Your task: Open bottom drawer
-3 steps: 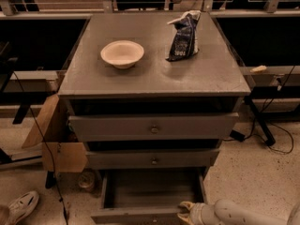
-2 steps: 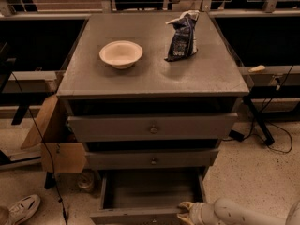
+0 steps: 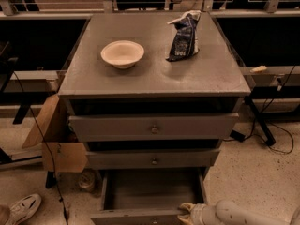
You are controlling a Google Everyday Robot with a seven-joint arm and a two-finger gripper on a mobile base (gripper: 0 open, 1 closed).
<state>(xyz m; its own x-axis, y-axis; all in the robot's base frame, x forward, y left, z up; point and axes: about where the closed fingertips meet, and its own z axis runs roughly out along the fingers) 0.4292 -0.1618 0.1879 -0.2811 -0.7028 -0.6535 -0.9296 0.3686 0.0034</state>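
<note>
At the far left, a white sneaker (image 3: 21, 207) lies on the speckled floor. Just above it, an open brown cardboard box (image 3: 54, 144) stands against the left side of the grey metal drawer cabinet (image 3: 140, 93).

On the cabinet's flat grey worktop (image 3: 154, 78), a shallow round cream bowl (image 3: 122, 53) sits left of centre. A crumpled dark blue snack bag (image 3: 184, 37) stands right of centre toward the back, well apart from the bowl.

Below the worktop comes the tallest grey drawer front (image 3: 117, 127), and the mid-sized grey drawer front (image 3: 122, 159) is beneath it. Each has a small round metal knob at centre.

Lowest of the three, the bottom drawer (image 3: 150, 189) is pulled out toward the camera, and its plain grey interior is in full view. Its thin front runs along the bottom edge of the view.

At the right end of that front is the pale, yellow-tipped end effector (image 3: 186, 213), carried by a light grey arm (image 3: 234, 214) that reaches in from the lower right corner. I cannot tell whether the end effector is spread wide, narrowed, or gripping the drawer front.
</note>
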